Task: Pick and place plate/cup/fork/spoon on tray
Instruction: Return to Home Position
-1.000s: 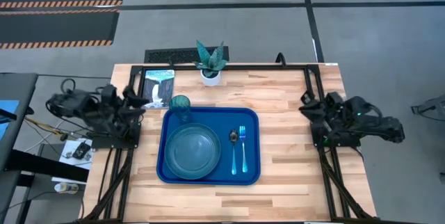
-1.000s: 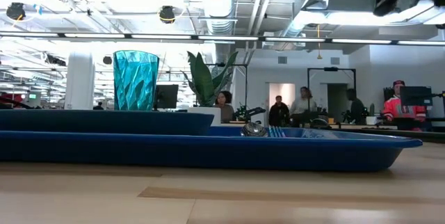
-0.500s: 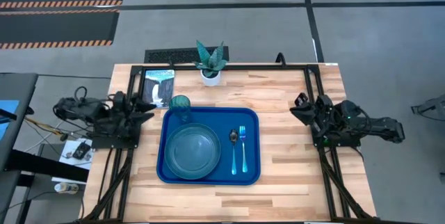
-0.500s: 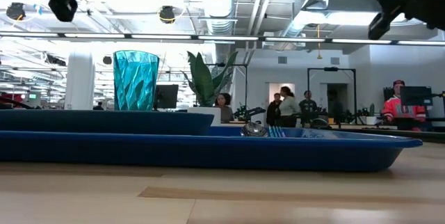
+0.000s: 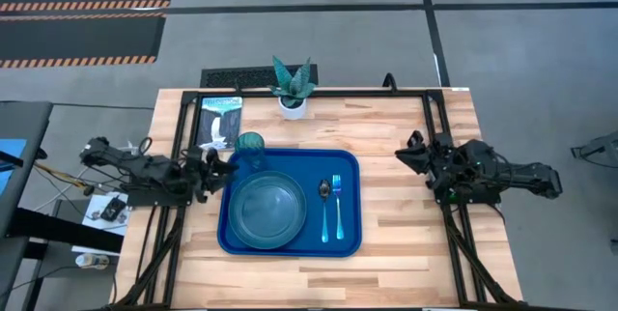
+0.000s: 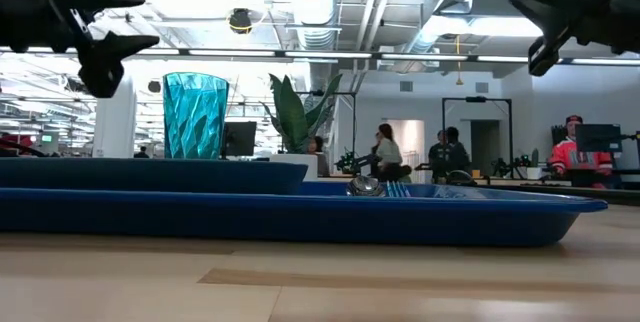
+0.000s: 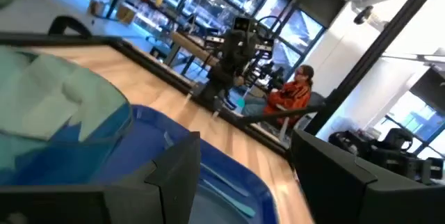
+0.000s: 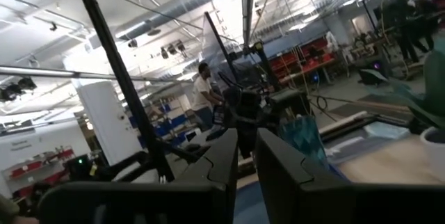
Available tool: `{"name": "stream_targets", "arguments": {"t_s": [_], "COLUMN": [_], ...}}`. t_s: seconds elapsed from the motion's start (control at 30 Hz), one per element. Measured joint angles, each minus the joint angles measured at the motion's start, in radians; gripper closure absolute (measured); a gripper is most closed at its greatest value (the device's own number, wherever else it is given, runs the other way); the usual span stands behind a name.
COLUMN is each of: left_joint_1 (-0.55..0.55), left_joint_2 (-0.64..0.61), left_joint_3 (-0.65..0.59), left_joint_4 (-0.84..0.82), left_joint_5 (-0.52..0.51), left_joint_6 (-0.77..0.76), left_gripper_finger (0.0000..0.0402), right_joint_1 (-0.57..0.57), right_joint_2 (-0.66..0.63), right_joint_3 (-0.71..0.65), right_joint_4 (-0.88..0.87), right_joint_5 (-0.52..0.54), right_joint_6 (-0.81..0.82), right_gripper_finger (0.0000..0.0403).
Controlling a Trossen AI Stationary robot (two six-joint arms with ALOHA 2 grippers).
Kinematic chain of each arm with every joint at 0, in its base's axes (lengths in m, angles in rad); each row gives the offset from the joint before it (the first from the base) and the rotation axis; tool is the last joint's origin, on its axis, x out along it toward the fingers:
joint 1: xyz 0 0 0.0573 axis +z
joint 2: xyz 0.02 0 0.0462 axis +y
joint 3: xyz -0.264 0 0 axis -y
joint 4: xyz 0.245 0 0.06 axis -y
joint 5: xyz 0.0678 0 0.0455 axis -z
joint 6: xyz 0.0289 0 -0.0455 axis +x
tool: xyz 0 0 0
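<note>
Teal cup (image 5: 250,144) just right of my left gripper (image 5: 217,159), fingers open; right gripper (image 5: 413,154) nearly closed, well apart.

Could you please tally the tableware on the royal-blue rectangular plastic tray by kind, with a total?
Round teal-blue plastic plate: 1
Translucent teal plastic cup: 1
Blue fork: 1
Spoon with a dark oval bowl and light blue handle: 1
Total: 4, all on the tray.
</note>
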Motion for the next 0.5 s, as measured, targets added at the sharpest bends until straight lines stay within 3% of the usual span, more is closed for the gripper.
{"name": "stream_targets", "arguments": {"t_s": [0.13, 0.5], "left_joint_1": [0.000, 0.000], "left_joint_2": [-0.008, -0.005], "left_joint_3": [-0.001, -0.002], "left_joint_4": [0.064, 0.033], "left_joint_5": [-0.002, -0.050], "left_joint_6": [0.078, 0.132], "left_gripper_finger": [0.0189, 0.0189], "right_joint_1": [0.001, 0.000], "right_joint_2": [0.000, 0.000], "right_joint_3": [0.000, -0.001], "right_joint_4": [-0.034, -0.143], "right_joint_5": [0.000, 0.028], "right_joint_6": [0.000, -0.090], "right_gripper_finger": [0.0326, 0.0326]}}
